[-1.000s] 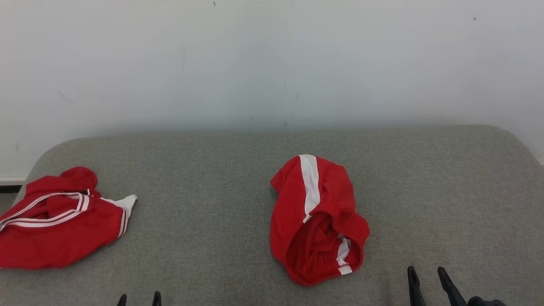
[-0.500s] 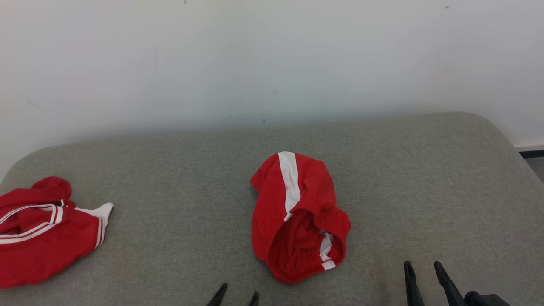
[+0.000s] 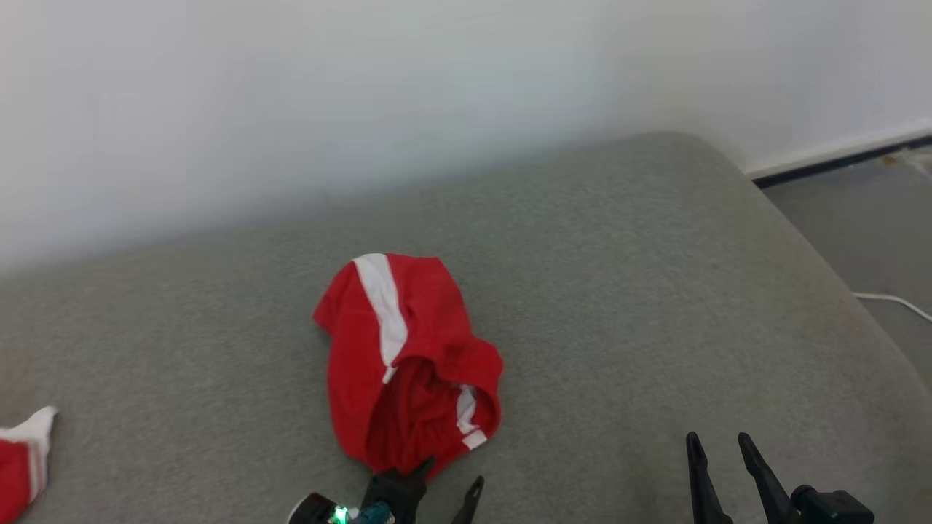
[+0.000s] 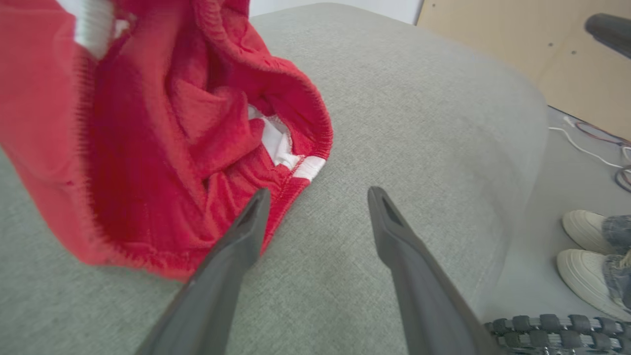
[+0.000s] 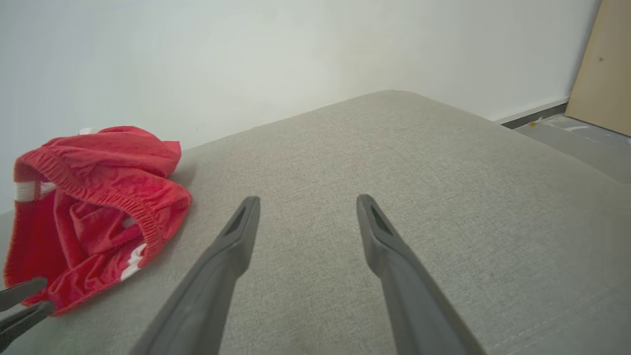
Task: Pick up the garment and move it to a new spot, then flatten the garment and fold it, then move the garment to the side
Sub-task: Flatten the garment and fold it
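The red garment (image 3: 408, 356) is lying crumpled near the middle of the grey cushion (image 3: 619, 306), with its open waistband turned to the near edge. The left gripper (image 4: 319, 193) is being held spread apart at that hem. One finger is seen over the red edge, but contact cannot be told, and nothing is being grasped. The right gripper (image 3: 718, 438), also spread and empty, is being held well to the right. A second red cloth (image 3: 22, 451) is being cut off at the left border.

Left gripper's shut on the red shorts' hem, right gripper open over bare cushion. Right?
Not shut. The left wrist view shows the left gripper open, jaws apart: one at the hem of the red shorts, the other over bare cushion. The right gripper is open over bare cushion, as said.
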You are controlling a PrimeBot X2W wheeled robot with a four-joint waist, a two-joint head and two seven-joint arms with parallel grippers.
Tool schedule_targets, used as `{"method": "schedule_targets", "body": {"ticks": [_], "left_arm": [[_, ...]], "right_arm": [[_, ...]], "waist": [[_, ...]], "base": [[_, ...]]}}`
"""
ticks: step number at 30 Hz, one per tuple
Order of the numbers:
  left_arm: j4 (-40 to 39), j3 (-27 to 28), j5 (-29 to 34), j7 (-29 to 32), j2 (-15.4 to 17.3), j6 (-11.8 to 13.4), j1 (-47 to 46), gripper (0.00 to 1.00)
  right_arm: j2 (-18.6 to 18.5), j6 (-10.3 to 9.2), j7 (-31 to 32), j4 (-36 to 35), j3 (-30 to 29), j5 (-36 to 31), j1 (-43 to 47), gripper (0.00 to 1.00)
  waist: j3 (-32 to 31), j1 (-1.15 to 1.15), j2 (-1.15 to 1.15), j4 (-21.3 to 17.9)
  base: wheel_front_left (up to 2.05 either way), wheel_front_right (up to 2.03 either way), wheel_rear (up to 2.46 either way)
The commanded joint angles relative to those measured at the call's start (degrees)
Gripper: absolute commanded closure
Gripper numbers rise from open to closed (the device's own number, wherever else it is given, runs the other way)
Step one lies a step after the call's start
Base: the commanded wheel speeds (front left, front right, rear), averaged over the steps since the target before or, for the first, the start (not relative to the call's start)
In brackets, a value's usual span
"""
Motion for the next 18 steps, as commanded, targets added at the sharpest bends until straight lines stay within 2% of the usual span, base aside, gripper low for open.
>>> {"method": "schedule_targets", "body": {"ticks": [1, 10, 14, 18], "left_arm": [[2.0, 0.3, -0.3, 0.1, -0.1, 0.5, -2.4, 0.0], [9.2, 1.3, -2.9, 2.6, -1.3, 2.8, -8.5, 0.0], [11.8, 1.3, -5.3, 4.1, -1.7, 5.4, -11.4, 0.0], [13.0, -1.1, -7.4, 5.9, -1.7, 7.4, -13.1, 0.0]], "right_arm": [[0.0, -0.11, -0.5, -0.2, -0.1, 0.5, -0.5, 0.0], [0.0, -0.11, -1.5, 0.6, 1.3, 1.9, -1.4, 0.0], [0.0, -0.11, -1.8, 1.0, 1.8, 2.2, -1.8, 0.0], [0.0, -0.11, -2.0, 1.2, 2.4, 2.5, -2.0, 0.0]], "waist": [[4.1, -0.01, 0.0, -7.6], [6.6, -0.01, 0.0, -11.5], [6.9, -0.01, 0.0, -12.2], [7.1, -0.01, 0.0, -12.5]], "base": [[0.0, 0.0, 0.0], [0.0, 0.0, 0.0], [0.0, 0.0, 0.0], [0.0, 0.0, 0.0]]}}
